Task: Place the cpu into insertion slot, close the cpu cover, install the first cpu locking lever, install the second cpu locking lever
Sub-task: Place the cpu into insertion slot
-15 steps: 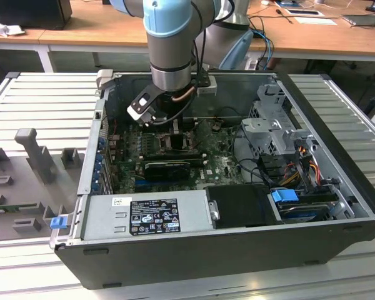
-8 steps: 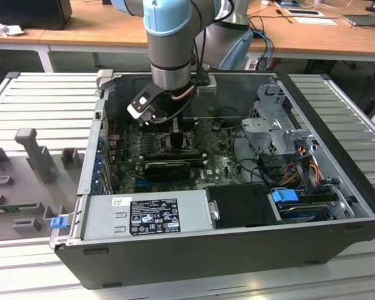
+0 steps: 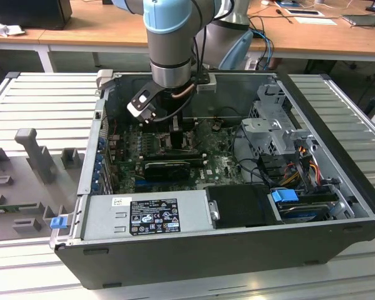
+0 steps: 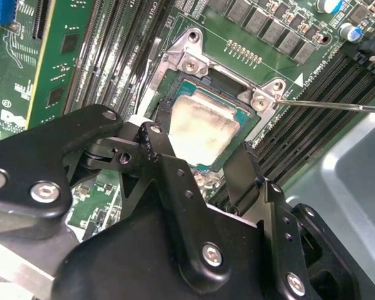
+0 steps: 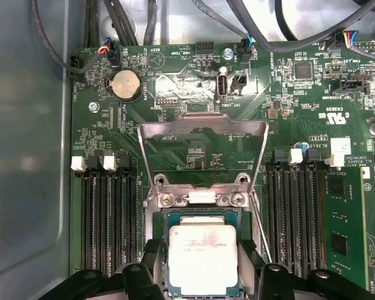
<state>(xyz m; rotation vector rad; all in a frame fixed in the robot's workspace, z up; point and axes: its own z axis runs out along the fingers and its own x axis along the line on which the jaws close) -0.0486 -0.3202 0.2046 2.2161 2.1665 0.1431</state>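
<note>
- In the exterior view the arm reaches straight down into the open computer case (image 3: 237, 253), which lies on the ribbed counter (image 3: 37, 100). The hand (image 3: 178, 139) sits at about 11 o'clock from the case's middle, and the power supply (image 3: 150, 215) is at about 8 o'clock from it.
- In both wrist views the hand is open around the cpu (image 4: 200, 128), with its fingers (image 5: 153, 259) beside two opposite edges.
- The cpu lies low and level inside the insertion slot (image 5: 234, 217), seated or very nearly so.
- The cpu cover (image 5: 203, 127) stands swung up off the slot, and a thin locking lever (image 4: 331, 105) hangs free beside it.
- The step in hand looks like seating the chip. Doing it well means keeping it flat and square to the frame, with no sideways push and no pressing down, since the contacts beneath probably bend easily.
</note>
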